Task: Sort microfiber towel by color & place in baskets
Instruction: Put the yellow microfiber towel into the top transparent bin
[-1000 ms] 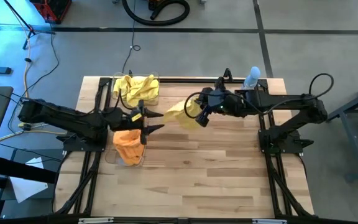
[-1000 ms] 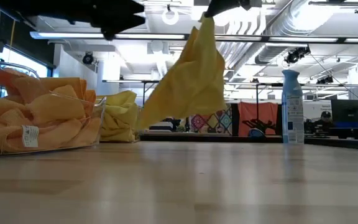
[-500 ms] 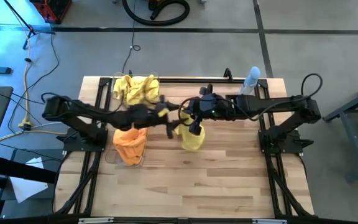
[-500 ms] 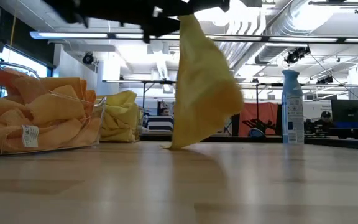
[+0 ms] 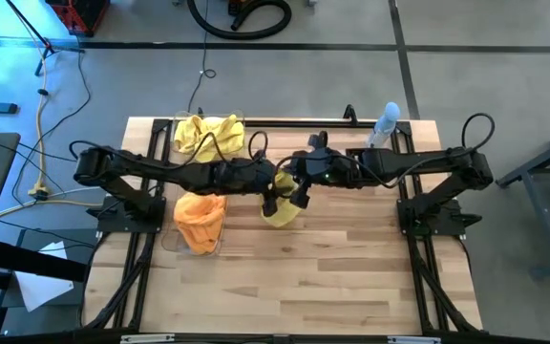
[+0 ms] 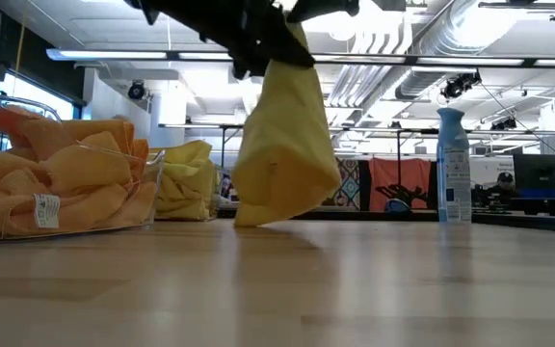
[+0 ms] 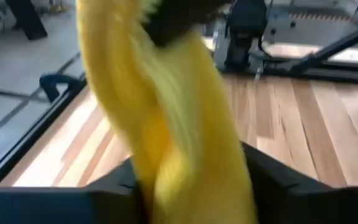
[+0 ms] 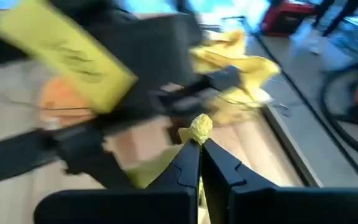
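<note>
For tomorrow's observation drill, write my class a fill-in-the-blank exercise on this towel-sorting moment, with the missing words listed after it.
1. The right gripper is pinching a ____ towel that hangs above the table.
2. The basket nearest the low camera holds ____ towels.
3. The spray bottle stands near the ____ arm's side of the table.

Missing words: yellow; orange; right

Grey concrete floor (image 5: 285, 81) surrounds the light wood tabletop (image 5: 304, 277); overhead, exposed ducts (image 6: 422, 39) and strip lights (image 6: 114, 55) cross the ceiling.
</note>
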You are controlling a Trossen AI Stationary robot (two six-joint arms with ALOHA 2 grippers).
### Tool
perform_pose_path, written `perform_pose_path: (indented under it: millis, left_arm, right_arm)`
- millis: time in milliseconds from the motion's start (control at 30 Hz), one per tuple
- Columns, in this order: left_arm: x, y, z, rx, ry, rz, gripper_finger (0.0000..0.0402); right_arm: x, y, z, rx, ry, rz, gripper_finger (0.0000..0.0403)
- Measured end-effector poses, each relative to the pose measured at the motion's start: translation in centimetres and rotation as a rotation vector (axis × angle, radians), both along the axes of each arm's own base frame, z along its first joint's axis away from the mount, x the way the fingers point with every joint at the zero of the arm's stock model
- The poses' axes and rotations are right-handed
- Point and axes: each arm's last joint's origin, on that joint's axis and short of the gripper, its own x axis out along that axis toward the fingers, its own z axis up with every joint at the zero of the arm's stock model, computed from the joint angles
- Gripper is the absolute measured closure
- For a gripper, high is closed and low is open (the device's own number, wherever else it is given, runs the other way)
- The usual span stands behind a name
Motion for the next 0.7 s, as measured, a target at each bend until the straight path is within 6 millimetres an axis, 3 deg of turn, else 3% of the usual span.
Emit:
perform_pose_path:
  millis: [233, 500, 700]
  left_arm:
    - [-2.2, 0.1, 1.4, 0.010, 0.081, 0.035, 0.0385]
    - [-6.7, 2.2, 5.8, 0.158, 0.051, 0.081, 0.0398]
    - [-12.1, 5.4, 9.9, 0.207, -0.062, 0.259, 0.0400]
  right_arm:
    - [-0.6, -0.3, -0.6, -0.002, 0.054, -0.127, 0.0374]
    - [-0.9, -0.4, -2.9, 0.054, 0.206, -0.226, 0.0278]
    - [0.7, 0.0, -6.1, 0.042, 0.298, -0.330, 0.0252]
